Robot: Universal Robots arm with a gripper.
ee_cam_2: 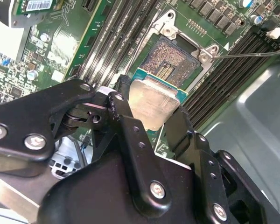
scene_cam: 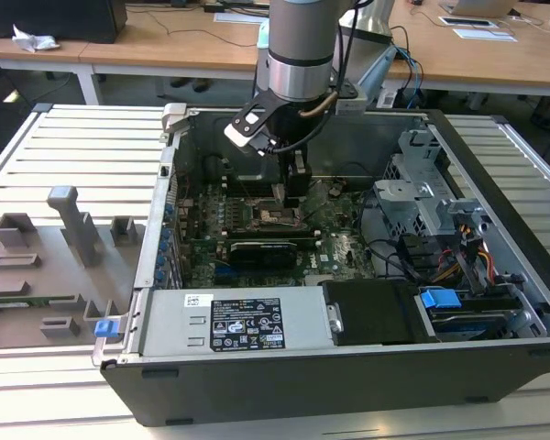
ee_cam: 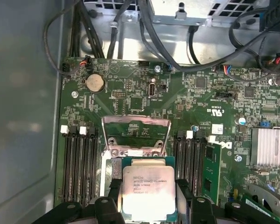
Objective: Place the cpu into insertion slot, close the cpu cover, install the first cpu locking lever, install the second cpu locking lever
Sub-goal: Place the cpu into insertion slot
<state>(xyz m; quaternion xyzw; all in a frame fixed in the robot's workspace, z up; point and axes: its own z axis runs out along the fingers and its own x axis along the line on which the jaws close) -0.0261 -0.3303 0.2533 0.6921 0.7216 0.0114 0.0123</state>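
Hand [ee_cam: 148, 198] clamped on the cpu [ee_cam: 148, 189] by 2 opposite edges, which I judge holds its metal top level; the chip hangs over the insertion slot [ee_cam_2: 170, 58], not yet seated; the cpu cover [ee_cam: 106, 135] stands raised beyond the slot, leaving the contacts clear.

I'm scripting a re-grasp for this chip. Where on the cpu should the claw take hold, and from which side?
Probably by two opposite side edges, coming down from above its metal top. The cpu is a thin flat square, so only its edges offer a grip. The claw pinches it that way now, close to the open insertion slot.
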